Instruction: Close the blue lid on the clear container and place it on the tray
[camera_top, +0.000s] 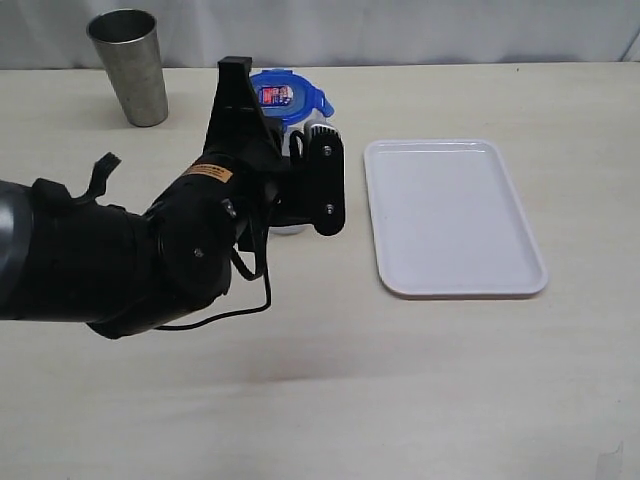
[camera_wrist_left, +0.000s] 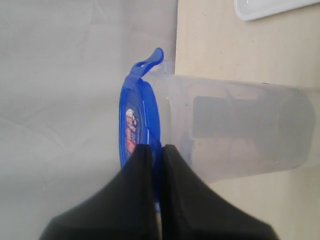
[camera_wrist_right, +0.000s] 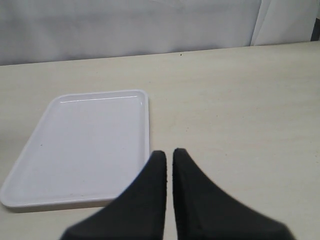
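Note:
The blue lid (camera_top: 284, 96) with its red-and-white sticker sits on top of the clear container (camera_top: 290, 225), which stands on the table mostly hidden behind my left arm. My left gripper (camera_top: 300, 140) is shut on the lid's edge. In the left wrist view the jaws (camera_wrist_left: 156, 150) pinch the lid (camera_wrist_left: 136, 112) at its rim, and the container (camera_wrist_left: 235, 130) reaches away from it. One lid tab (camera_wrist_left: 152, 57) sticks out unlatched. The white tray (camera_top: 450, 215) lies to the right of the container. My right gripper (camera_wrist_right: 169, 155) is shut on nothing, well short of the tray (camera_wrist_right: 85, 145).
A grey steel cup (camera_top: 130, 65) stands at the back left of the table. A corner of the tray (camera_wrist_left: 265, 7) shows in the left wrist view. A pale curtain runs along the table's far edge.

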